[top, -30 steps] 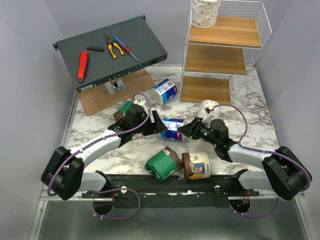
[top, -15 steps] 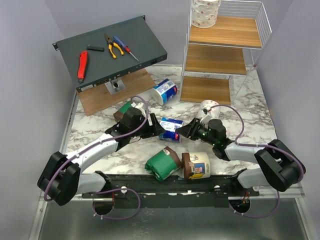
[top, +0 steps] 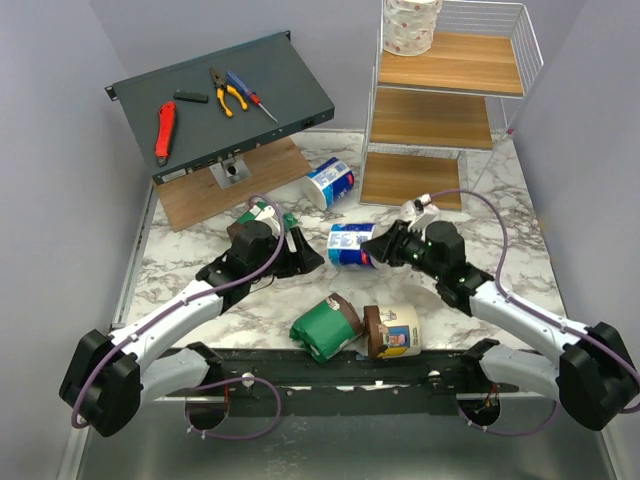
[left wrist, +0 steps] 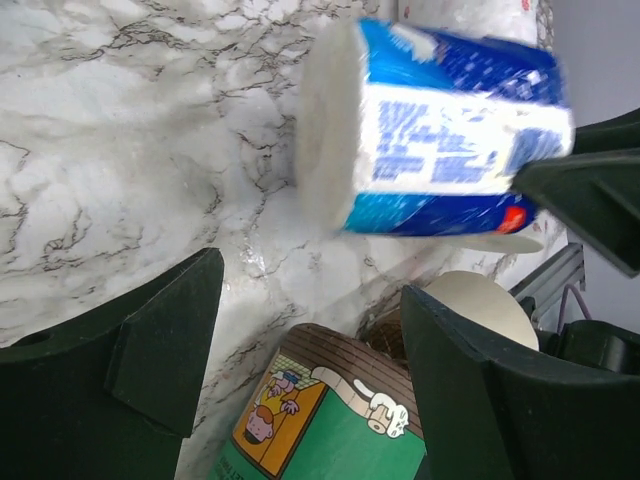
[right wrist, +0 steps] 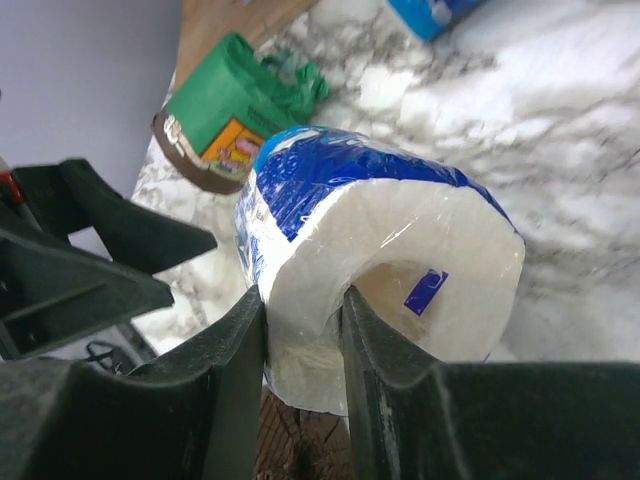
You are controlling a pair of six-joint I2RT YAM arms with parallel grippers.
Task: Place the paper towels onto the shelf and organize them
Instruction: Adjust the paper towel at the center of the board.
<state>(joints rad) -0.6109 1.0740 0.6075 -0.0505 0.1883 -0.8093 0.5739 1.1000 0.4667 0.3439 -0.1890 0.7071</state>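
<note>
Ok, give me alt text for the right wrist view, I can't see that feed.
The right gripper pinches the end wall of a blue roll, one finger in its core and one outside. Beyond it a green roll lies on the marble table, with the open left gripper at the left edge.

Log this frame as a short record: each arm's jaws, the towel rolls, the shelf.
right jaws: shut on a blue roll, one finger inside its core
left jaws: open beside that roll, holding nothing
shelf: one speckled white roll on the top tier
table: second blue roll, green roll and cream roll near the arm bases, another green roll by the left arm
tools: on the dark panel
</note>
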